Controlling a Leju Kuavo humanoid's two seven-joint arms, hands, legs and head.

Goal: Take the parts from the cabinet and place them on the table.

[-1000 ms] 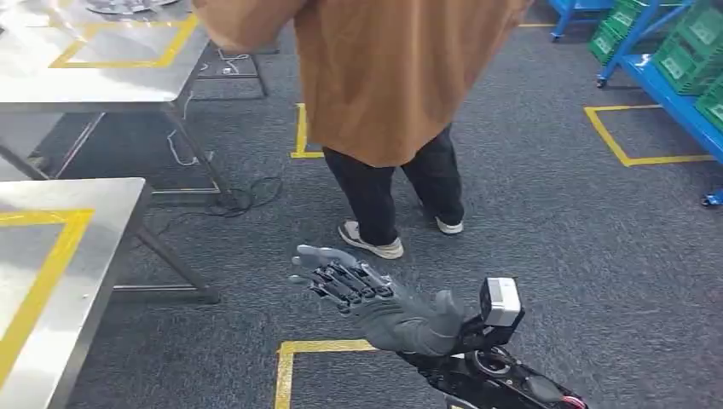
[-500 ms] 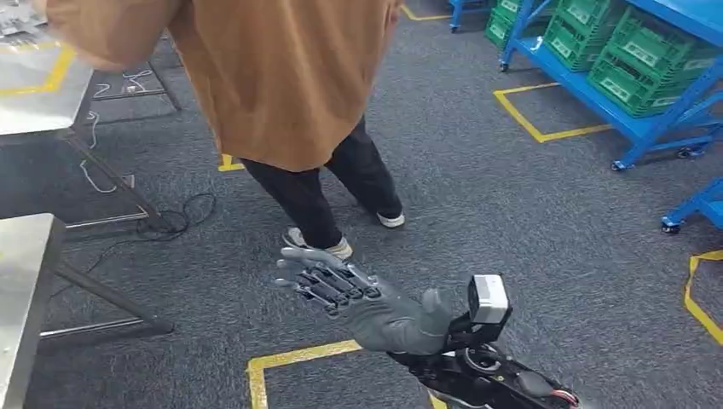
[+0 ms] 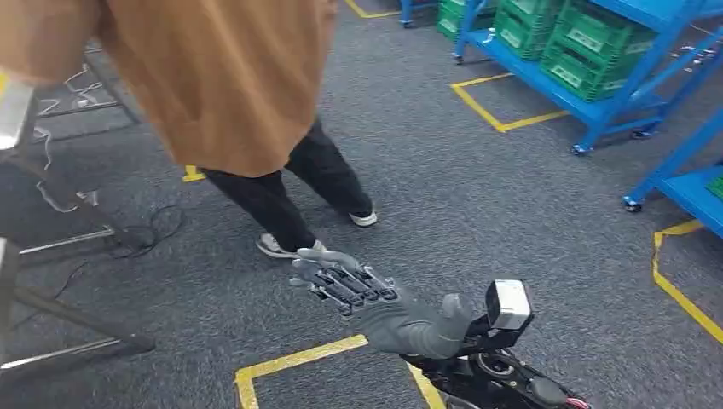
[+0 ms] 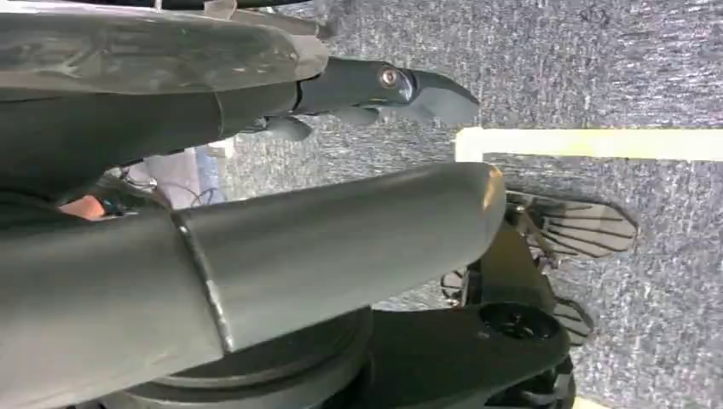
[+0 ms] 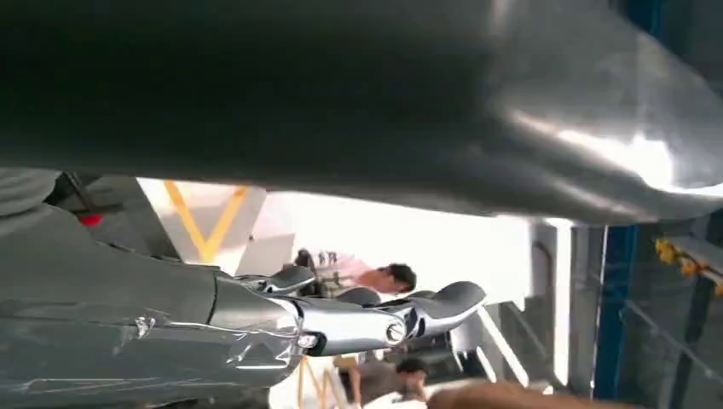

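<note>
Swinging round since a second ago, the view has lost most of the steel tables and gained more of the blue shelving, while the right hand [image 3: 375, 300] still hangs out front, palm up, fingers spread, holding nothing. Its left hand [image 4: 409, 89] hangs low over the carpet; whether it is clenched I cannot tell. Just beyond the right fingertips stands a person in a brown coat [image 3: 213, 77]. Green crates [image 3: 588, 38] sit on the blue racks [image 3: 631, 102] well off to the right, open grey carpet [image 3: 511, 204] between.

Grey carpeted floor [image 3: 477, 213] is carrying yellow tape lines [image 3: 294, 360] beneath the robot hand [image 3: 375, 305] — blue racks [image 3: 597, 115] standing beyond, rightward.
</note>
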